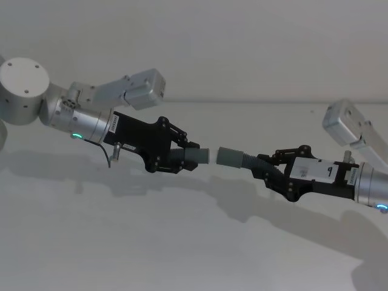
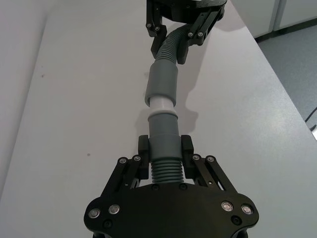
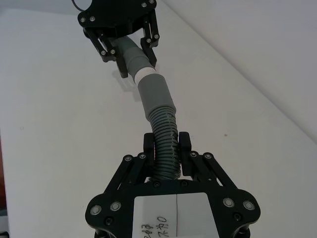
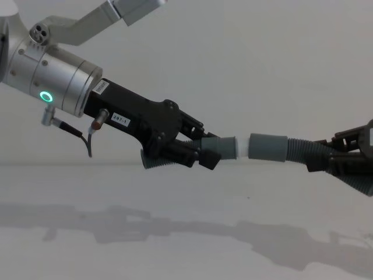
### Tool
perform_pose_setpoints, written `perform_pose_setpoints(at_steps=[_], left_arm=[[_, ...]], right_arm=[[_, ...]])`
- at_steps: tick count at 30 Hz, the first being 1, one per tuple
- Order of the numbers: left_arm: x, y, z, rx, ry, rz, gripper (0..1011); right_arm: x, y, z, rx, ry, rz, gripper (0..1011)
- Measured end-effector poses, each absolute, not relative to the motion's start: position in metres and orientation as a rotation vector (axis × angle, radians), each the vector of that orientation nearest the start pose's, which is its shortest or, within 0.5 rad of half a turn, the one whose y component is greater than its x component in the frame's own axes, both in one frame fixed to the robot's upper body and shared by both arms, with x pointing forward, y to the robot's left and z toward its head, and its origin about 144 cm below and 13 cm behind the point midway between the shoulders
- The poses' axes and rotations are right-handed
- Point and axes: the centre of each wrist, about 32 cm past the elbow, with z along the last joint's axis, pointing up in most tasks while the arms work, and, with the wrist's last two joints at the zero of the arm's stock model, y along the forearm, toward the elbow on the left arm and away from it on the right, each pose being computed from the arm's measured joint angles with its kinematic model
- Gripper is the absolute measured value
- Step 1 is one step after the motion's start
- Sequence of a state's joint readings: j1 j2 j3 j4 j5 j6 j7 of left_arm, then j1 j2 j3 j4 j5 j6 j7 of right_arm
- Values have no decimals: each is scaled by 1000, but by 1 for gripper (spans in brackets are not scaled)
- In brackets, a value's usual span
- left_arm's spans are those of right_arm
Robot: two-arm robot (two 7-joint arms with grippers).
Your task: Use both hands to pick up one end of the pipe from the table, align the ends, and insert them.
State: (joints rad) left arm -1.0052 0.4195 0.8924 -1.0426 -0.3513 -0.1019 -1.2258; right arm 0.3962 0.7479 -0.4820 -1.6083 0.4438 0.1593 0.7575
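Both pipe pieces hang in the air above the white table (image 1: 182, 242), end to end in one line. My left gripper (image 1: 188, 159) is shut on the ribbed piece (image 2: 163, 136) with the pale whitish tip (image 2: 162, 103). My right gripper (image 1: 267, 163) is shut on the ribbed hose (image 3: 166, 134) of the other piece, just behind its wide grey cuff (image 3: 154, 94). The whitish tip (image 4: 242, 147) meets the mouth of the wide cuff (image 4: 268, 147), and most of the tip shows outside it. From the left wrist, the right gripper (image 2: 176, 42) sits beyond the joint.
The table under both arms carries only their shadows. Its right edge (image 2: 285, 89) drops to a grey floor. A pale wall (image 1: 242, 48) stands behind the table. A thin cable (image 4: 87, 140) hangs under the left wrist.
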Motion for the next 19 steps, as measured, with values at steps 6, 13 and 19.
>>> perform_pose_setpoints(at_steps=[6,13,19], left_arm=[[653,214,1319,469,-363,-85,370],[653,214,1319,468,-363,-85,370],[653,215,1319,468,-362,-84,370]], right_arm=[[521,-312,1263,-366,-147,-477,282],[521,-312,1263,-367,-146,-476,282],[522,-312,1263,-367,-146,-475,282]])
